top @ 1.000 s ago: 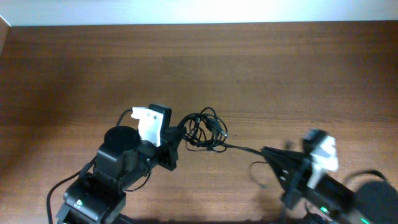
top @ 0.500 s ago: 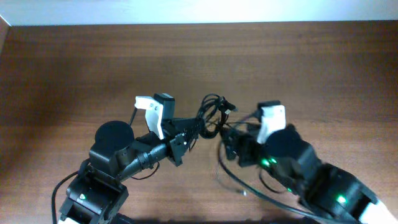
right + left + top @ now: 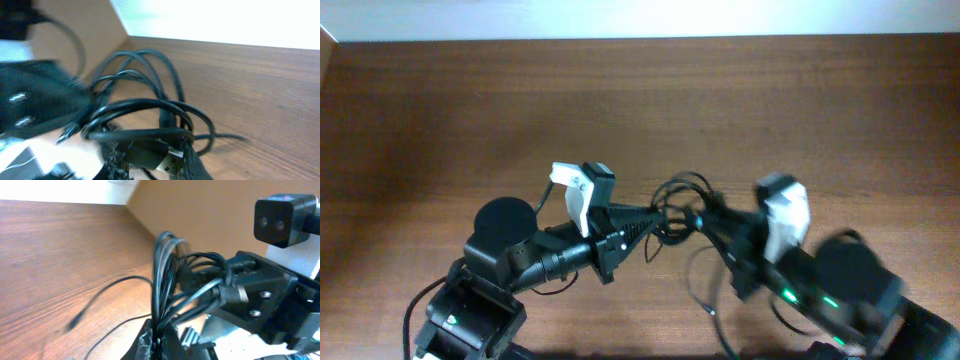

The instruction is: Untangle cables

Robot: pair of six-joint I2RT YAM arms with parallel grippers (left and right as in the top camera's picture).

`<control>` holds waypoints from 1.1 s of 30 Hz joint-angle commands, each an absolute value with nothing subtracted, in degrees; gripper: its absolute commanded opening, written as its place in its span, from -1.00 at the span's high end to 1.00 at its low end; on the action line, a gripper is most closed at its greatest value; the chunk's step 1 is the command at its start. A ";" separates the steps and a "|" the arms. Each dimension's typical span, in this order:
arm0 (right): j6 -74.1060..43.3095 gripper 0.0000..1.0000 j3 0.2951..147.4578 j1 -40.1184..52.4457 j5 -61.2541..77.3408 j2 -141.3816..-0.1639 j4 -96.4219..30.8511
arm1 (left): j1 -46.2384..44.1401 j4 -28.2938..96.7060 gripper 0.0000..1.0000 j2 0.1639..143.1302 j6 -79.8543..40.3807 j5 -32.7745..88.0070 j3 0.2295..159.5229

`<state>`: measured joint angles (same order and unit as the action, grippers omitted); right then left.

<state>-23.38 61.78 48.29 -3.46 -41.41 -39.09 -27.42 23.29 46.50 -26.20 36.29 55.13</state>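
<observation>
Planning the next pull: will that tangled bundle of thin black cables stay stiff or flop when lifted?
Probably floppy: the tangled bundle of thin black cables curls in loose loops. Likely light, being so thin. Overlapping loops may snag rather than slide apart.

Left arm (image 3: pixel 535 255), lower left of the overhead view: black links, a round black joint cap (image 3: pixel 505 220), a white bracket (image 3: pixel 570 192) carrying a black camera box (image 3: pixel 598 180), and a green indicator light (image 3: pixel 446 322) at the base. Right arm (image 3: pixel 840 290), lower right: black, with a second white bracket (image 3: pixel 782 215) and green lights (image 3: pixel 790 295). Left wrist view, right side: its black housing (image 3: pixel 260 305) bears silver screws (image 3: pixel 255 313) below a two-lens camera (image 3: pixel 280 220).
</observation>
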 commanded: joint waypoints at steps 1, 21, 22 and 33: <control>-23.75 0.92 62.70 47.94 0.27 -31.81 -38.72 | -26.57 24.45 1.00 47.31 -25.19 26.89 55.55; -24.67 0.80 62.67 47.92 -13.37 -53.78 -32.64 | -26.57 17.21 1.00 49.06 -10.22 59.16 55.55; -23.97 0.65 62.67 47.92 -14.02 -53.78 -32.18 | -26.57 17.23 1.00 49.06 -10.07 60.60 55.55; -32.03 -0.47 62.70 47.94 -15.05 -33.04 -45.67 | -26.57 18.52 1.00 51.51 -3.92 53.76 55.55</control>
